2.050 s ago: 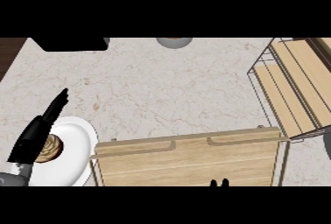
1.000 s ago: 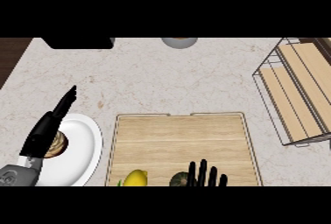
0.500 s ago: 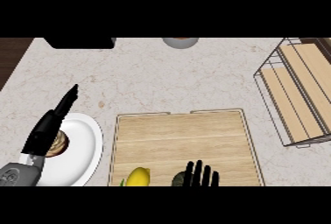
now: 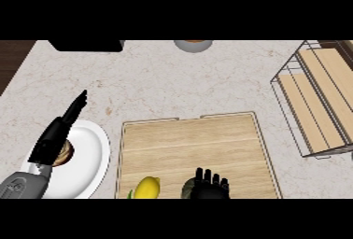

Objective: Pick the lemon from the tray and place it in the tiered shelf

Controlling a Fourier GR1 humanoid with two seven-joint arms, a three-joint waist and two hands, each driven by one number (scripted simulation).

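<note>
1. Lemon (image 4: pixel 147 188): bright yellow, oval, smooth-skinned, with a small pointed tip at its upper end; only its upper part visible, the rest cut off by the lower edge of the view.
2. Lying on the wooden tray (image 4: pixel 196 140), at the tray's near edge, left of its middle.
3. Just right of the lemon on the same tray, a dark olive-green rounded thing (image 4: pixel 189 187), partly hidden; kind not clear.
4. Tray: pale wood with a thin raised rim with one gap at the middle of its far edge, flat on the speckled stone counter (image 4: pixel 172 79).
5. Right hand (image 4: pixel 209 185): black, at the tray's near edge, right of the lemon and against the dark green thing. Fingers straight, pointing away toward the tray's far edge, slightly spread, closed round nothing. Apart from the lemon.
6. Left hand (image 4: pixel 60 132): black, left of the tray, above a white plate (image 4: pixel 90 158). Fingers straight and pressed together, pointing up and to the right, holding nothing. Grey forearm below it at the lower left.
7. White plate just left of the tray, with a brown round item (image 4: pixel 65 153) on it, mostly hidden by the left hand.
8. Tiered shelf (image 4: pixel 318 100): wire frame with pale wooden boards, on the counter right of the tray and apart from it, partly cut off by the right edge.
9. Beyond the tray, at the counter's far edge: a grey bowl (image 4: pixel 192 45) and, further left, a black box-like thing (image 4: pixel 86 45).
</note>
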